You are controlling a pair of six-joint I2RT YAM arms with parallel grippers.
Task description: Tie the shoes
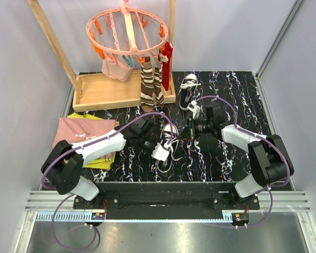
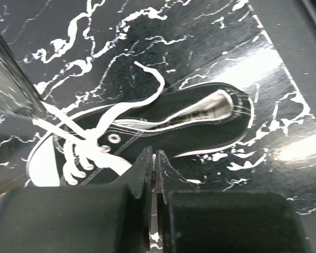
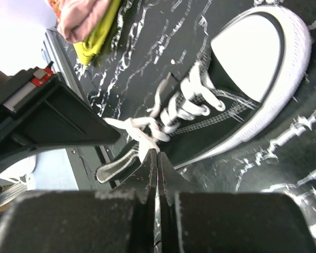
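One black shoe [image 1: 169, 137] with a white toe cap lies mid-table between both arms; it also fills the left wrist view [image 2: 163, 124] and the right wrist view [image 3: 237, 79]. My left gripper [image 1: 154, 142] [image 2: 154, 157] is shut on a white lace [image 2: 108, 162] that runs from the eyelets. From the other side, my right gripper [image 1: 191, 129] [image 3: 157, 154] is shut on a lace [image 3: 139, 134] crossing over the tongue. A loose lace end [image 2: 155, 84] curls on the table. The second shoe [image 1: 188, 86] stands farther back, untouched.
A wooden rack base [image 1: 121, 90] stands at the back left, with a pink peg hanger [image 1: 127, 31] above it and brown striped socks [image 1: 150, 84] hanging down. Folded pink and yellow cloths [image 1: 84, 136] lie at the left, beside my left arm.
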